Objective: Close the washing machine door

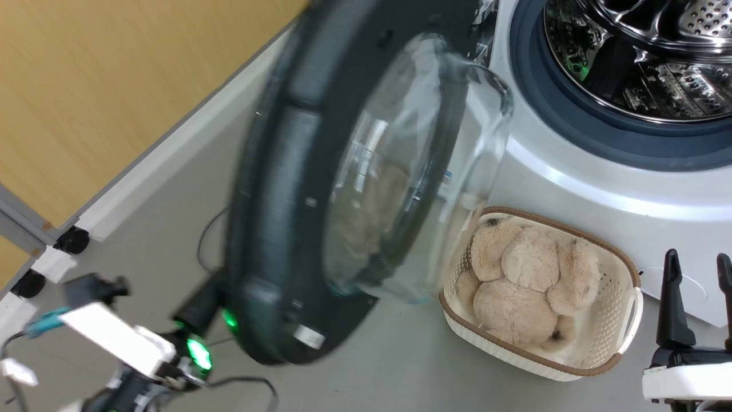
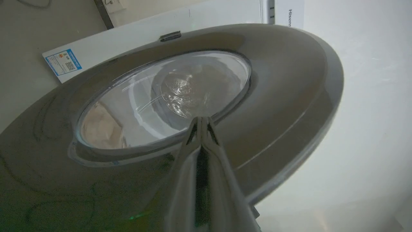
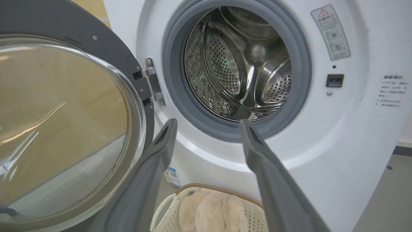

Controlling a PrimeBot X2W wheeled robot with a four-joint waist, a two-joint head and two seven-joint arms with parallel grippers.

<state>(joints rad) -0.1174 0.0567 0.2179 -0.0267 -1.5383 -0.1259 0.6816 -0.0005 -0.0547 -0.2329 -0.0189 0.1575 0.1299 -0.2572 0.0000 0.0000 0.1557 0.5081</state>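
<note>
Washing machine [image 1: 572, 189] is white, door [image 1: 269, 229] black-rimmed, basket [image 1: 607, 332] cream.

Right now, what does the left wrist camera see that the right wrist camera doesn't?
Left wrist view: the shiny outer face of the washing machine door, with the shut left fingers pointing at it. Right wrist view: the steel drum, grey gasket, hinge, open right fingers, plus a basket. Both: the door's glass window, the white washing machine and its blue sticker.

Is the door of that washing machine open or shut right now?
Open. The washing machine door stands swung out on its hinge, leaving the steel drum uncovered.
</note>
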